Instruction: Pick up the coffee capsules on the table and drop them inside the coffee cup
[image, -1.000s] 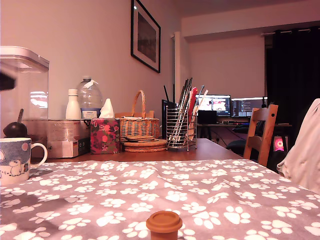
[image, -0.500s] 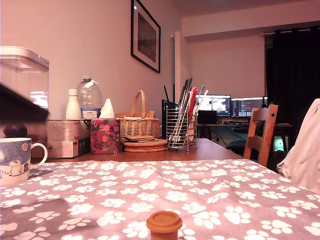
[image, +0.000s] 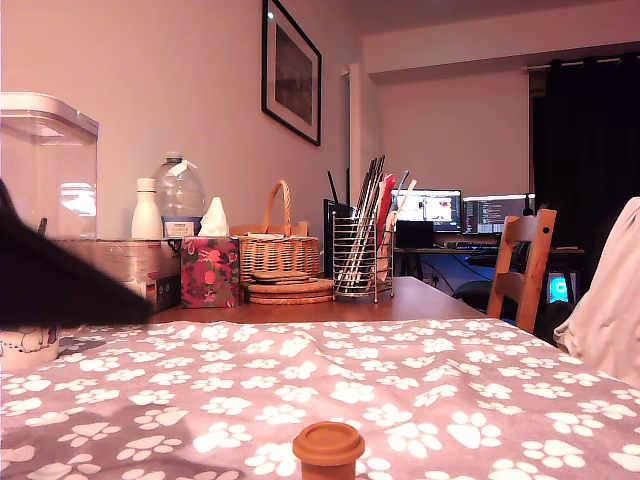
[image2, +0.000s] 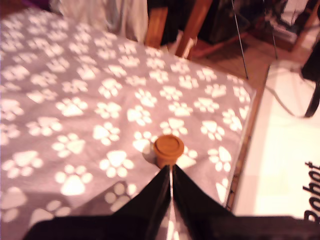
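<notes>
Exterior view: orange-brown capsule (image: 328, 449) sits upright on the paw-print tablecloth (image: 400, 380), at the near edge, bottom centre of frame. A dark blurred shape, apparently the arm (image: 60, 280), comes in from the exterior view's left and covers most of the coffee cup (image: 28, 346); only the cup's base shows under it. Behind, on the bare wood: clear plastic box (image: 45, 165), floral tissue box (image: 210, 270), wicker basket (image: 280, 250), wire utensil holder (image: 362, 255). Only one capsule in sight here.

Wrist view: gripper (image2: 171, 172) points at the same capsule (image2: 168, 149). Jaws are nearly together, only a thin slit between the two black fingers (image2: 150, 200), nothing held. Tips end well short of the capsule; they don't touch it. Capsule is on the cloth near the table edge, wooden chair (image2: 175, 25) beyond the far side.
</notes>
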